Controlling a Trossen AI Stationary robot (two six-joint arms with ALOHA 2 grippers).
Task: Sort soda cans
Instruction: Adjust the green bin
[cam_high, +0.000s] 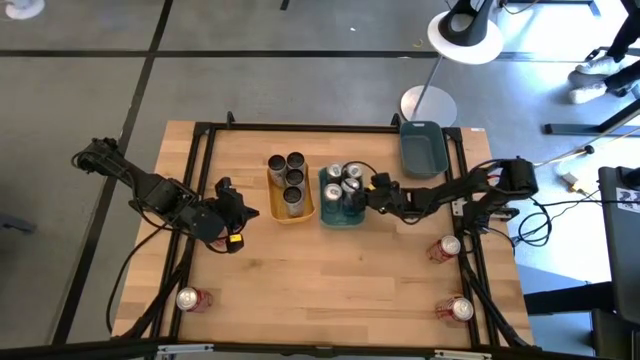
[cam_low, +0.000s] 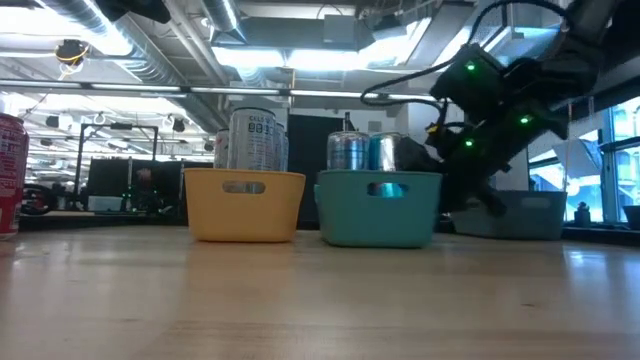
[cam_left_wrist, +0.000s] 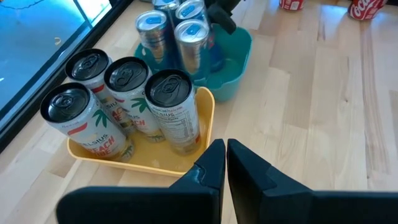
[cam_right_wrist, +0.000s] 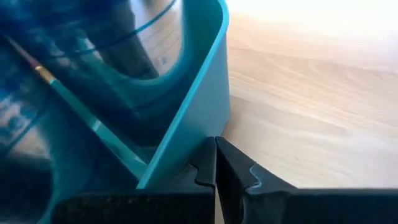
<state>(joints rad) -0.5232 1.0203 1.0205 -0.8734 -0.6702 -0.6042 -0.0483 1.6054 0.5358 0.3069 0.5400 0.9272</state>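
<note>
A yellow tray (cam_high: 291, 207) at mid-table holds several white cans with dark tops (cam_left_wrist: 168, 106), standing upright. Right of it, a teal tray (cam_high: 343, 215) holds several silver-teal cans (cam_left_wrist: 189, 37). Four red cans stand on the table: one near left (cam_high: 190, 298), one partly hidden under my left gripper and two near right (cam_high: 445, 248) (cam_high: 458, 309). My left gripper (cam_left_wrist: 225, 149) hovers shut just left of the yellow tray, also seen from above (cam_high: 245, 212). My right gripper (cam_right_wrist: 216, 146) is shut and low at the teal tray's right side (cam_high: 376, 186). My right gripper's shut fingertips (cam_right_wrist: 205, 163) lie against the outer face of the teal tray's right wall (cam_right_wrist: 199, 118), near its foot. They come slanting down from the table's right side. The tray stands flat on the table.
An empty dark grey tray (cam_high: 422, 148) sits at the far right of the table. A black frame (cam_high: 330, 127) runs around the tabletop. Bare wood (cam_high: 330, 280) lies between the trays and the near edge.
</note>
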